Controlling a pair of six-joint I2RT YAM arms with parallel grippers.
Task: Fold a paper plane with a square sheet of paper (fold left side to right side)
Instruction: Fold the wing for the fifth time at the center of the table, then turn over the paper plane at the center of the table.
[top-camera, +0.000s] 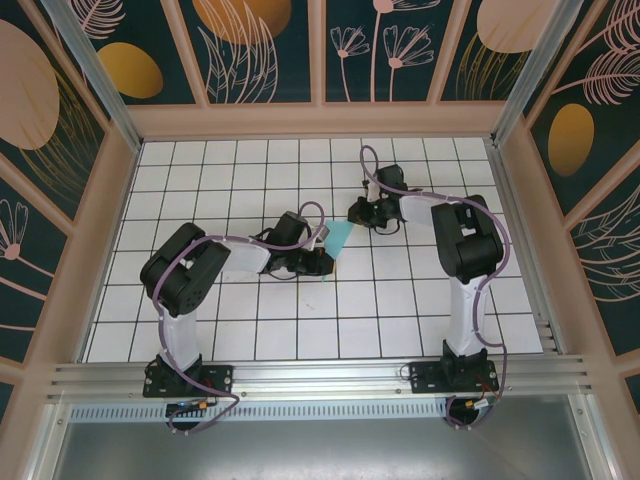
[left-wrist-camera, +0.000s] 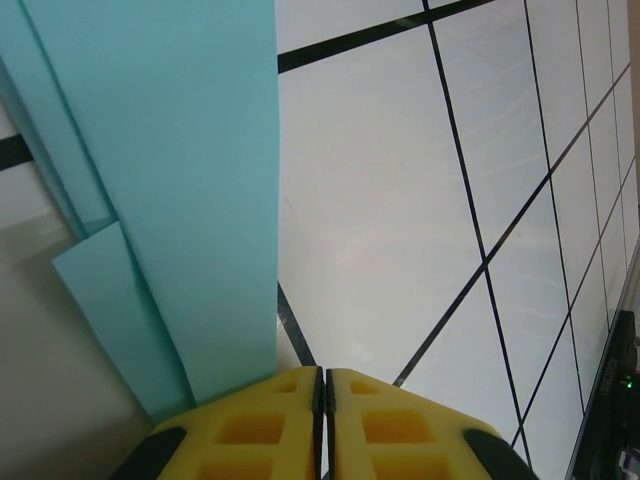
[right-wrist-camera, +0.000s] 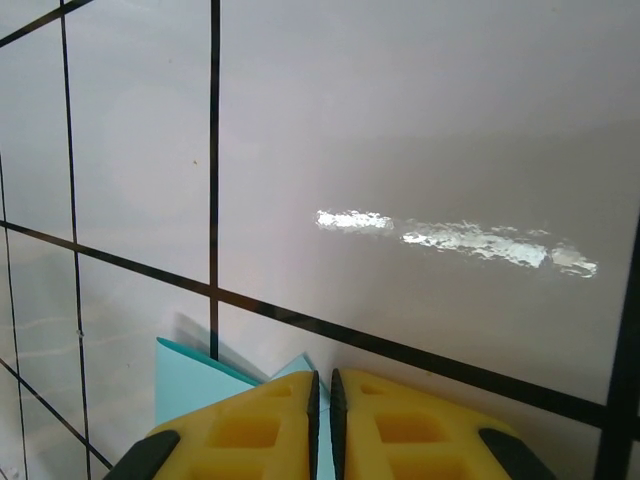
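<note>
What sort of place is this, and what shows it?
Probably a robot lab test cell: left arm and right arm bolted to a metal rail at a grid-marked table, boxed in by decorated panels.

we see our left arm (top-camera: 180, 335) and right arm (top-camera: 462, 305) built of white links and black joint housings, lilac cables looping alongside; our fingers (left-wrist-camera: 250, 430) carry yellow, pocketed pads edged in black.

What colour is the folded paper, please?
The paper is plain light turquoise, clearest in the left wrist view.
</note>
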